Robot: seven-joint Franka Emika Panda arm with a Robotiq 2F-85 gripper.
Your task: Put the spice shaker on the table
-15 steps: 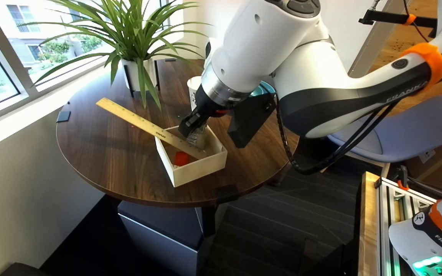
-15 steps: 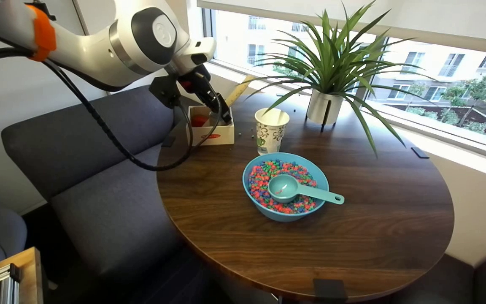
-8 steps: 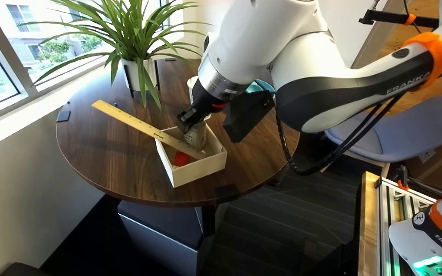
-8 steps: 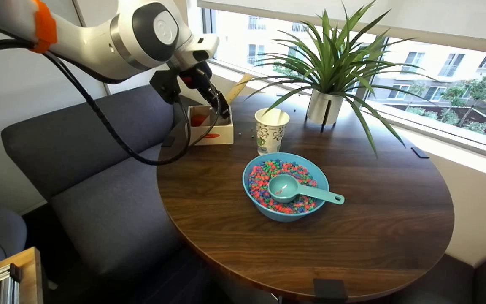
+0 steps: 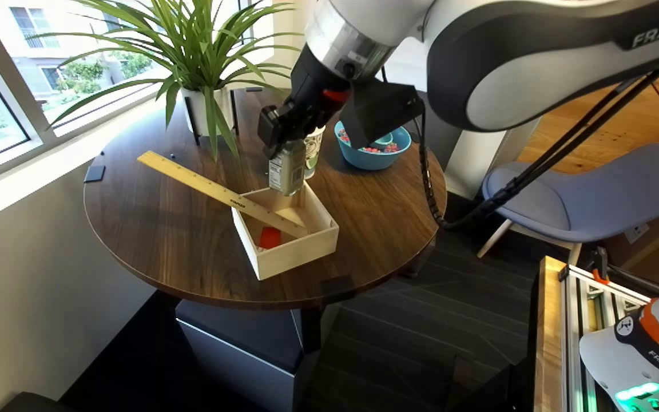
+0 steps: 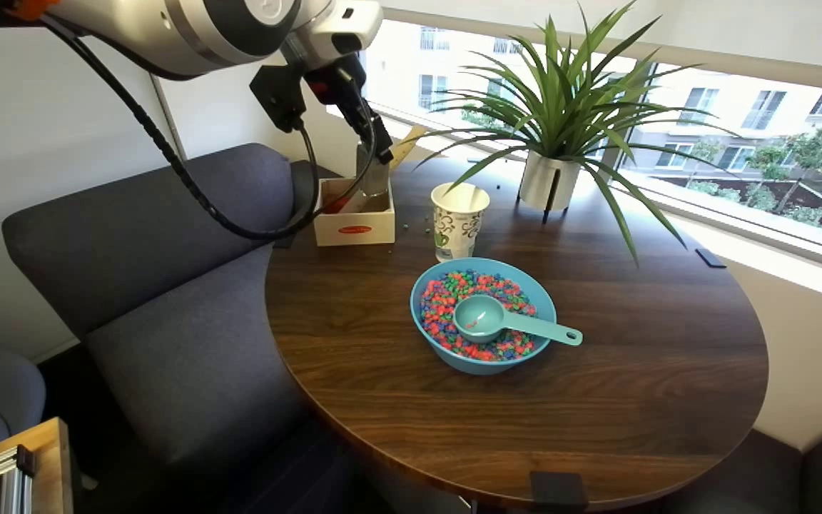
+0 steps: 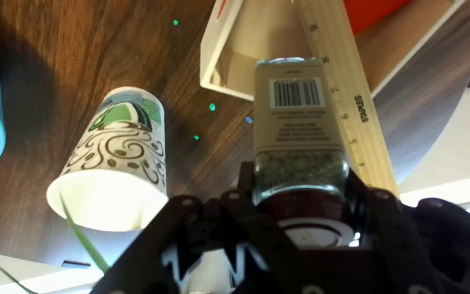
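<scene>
The spice shaker is a small clear bottle with a beige label, greenish-grey contents and a dark red cap. My gripper is shut on its cap end and holds it upright above the light wooden box. In the wrist view the shaker sits between both fingers, its base pointing away. In an exterior view the shaker hangs over the box's back part, partly behind the cable. The round dark brown table lies below; its top shows widely in an exterior view.
A wooden ruler leans out of the box beside a red object. A paper cup stands near the box. A blue bowl with colored bits holds a scoop. A potted plant stands by the window.
My gripper has risen and lifted the shaker out of the box to above its rim. The ruler shifted slightly earlier on. The box, cup and bowl have stayed in place.
</scene>
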